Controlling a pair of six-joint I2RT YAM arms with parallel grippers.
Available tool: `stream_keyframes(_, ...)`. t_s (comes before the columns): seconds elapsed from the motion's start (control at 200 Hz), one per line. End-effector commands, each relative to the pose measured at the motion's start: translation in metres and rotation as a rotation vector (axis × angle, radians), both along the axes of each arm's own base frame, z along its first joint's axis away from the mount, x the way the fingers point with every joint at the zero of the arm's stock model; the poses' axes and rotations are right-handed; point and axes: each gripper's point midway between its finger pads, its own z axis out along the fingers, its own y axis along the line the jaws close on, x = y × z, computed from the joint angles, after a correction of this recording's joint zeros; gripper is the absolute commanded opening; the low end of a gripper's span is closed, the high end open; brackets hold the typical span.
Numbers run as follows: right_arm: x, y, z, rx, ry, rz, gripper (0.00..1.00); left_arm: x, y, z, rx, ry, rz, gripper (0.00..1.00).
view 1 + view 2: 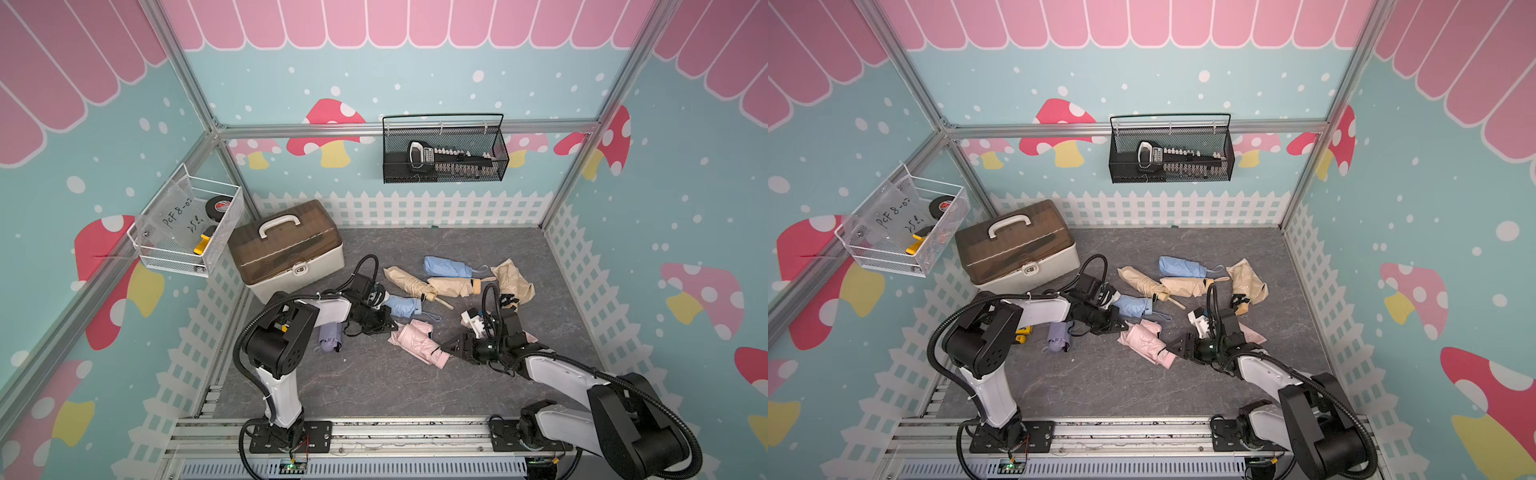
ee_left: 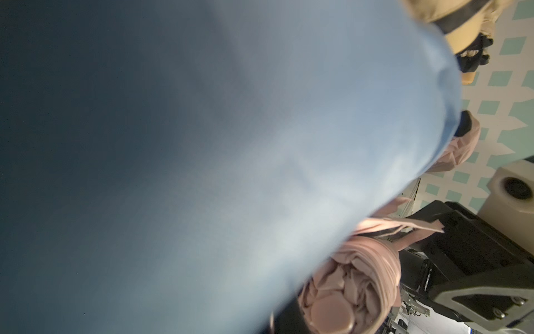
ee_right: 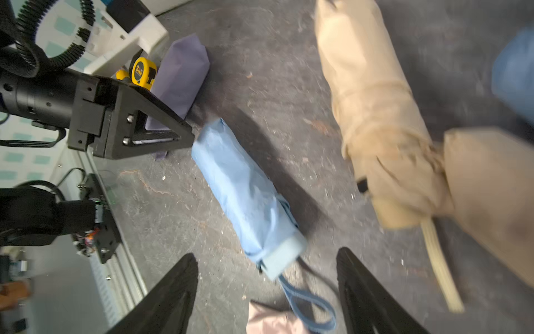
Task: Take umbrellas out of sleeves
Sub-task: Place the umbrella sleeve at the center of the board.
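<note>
Right claw (image 3: pixel 267 254) hangs open at the pink umbrella's (image 3: pixel 245 188) handle (image 3: pixel 290 297); left claw (image 3: pixel 185 137) is closed beside its far end, so pulling may drag everything.

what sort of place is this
Likely a staged robot test cell, not a real room: an aluminium frame holds printed mushroom wall panels, the left arm and right arm are bolted to a rail, and a black wire basket hangs from the frame.

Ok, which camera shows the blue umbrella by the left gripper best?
The right wrist view: the blue umbrella shows whole, handle and loop. In both top views the left gripper hides one end. Left wrist view: mostly blue blur.
</note>
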Motion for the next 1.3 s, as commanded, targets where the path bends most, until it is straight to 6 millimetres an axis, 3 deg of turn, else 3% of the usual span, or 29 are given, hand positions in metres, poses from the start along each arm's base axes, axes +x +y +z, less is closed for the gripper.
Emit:
stream_keyframes(0.0,-0.002,-0.013,0.005,-0.133,-0.025,0.025,0.68,-0.015,0.002,-0.008,0.040,0.054,0.007,0.00)
stream_keyframes(0.13,0.013,-0.025,0.041,-0.217,-0.121,-0.024,0.75,-0.023,-0.005,-0.011,0.061,0.061,-0.002,0.00)
stream_keyframes(0.215,0.022,-0.022,0.068,-0.210,-0.168,-0.027,0.75,-0.030,-0.014,-0.013,0.078,0.057,-0.014,0.00)
stream_keyframes(0.34,0.036,-0.020,0.092,-0.211,-0.216,-0.030,0.76,-0.041,-0.034,-0.014,0.085,0.061,-0.020,0.00)
stream_keyframes(0.64,0.053,-0.015,0.106,-0.208,-0.250,-0.032,0.76,-0.057,-0.100,-0.009,0.070,0.048,-0.087,0.00)
stream_keyframes(0.745,0.057,-0.015,0.107,-0.212,-0.251,-0.033,0.76,-0.058,-0.109,-0.009,0.073,0.039,-0.096,0.00)
stream_keyframes(0.815,0.058,-0.015,0.106,-0.217,-0.244,-0.028,0.77,-0.056,-0.107,-0.011,0.083,0.038,-0.085,0.06)
stream_keyframes(0.951,0.058,-0.024,0.095,-0.296,-0.209,-0.029,0.80,-0.050,-0.099,-0.003,0.094,0.013,-0.072,0.40)
stream_keyframes(1.026,0.059,-0.029,0.089,-0.357,-0.196,-0.007,0.81,-0.045,-0.091,0.004,0.105,-0.009,-0.062,0.52)
stream_keyframes(1.156,0.067,-0.039,0.080,-0.488,-0.205,0.060,0.81,-0.033,-0.073,0.020,0.092,-0.036,-0.023,0.60)
stream_keyframes(1.296,0.083,-0.040,0.072,-0.596,-0.259,0.173,0.81,-0.028,-0.053,0.034,0.109,-0.059,-0.002,0.61)
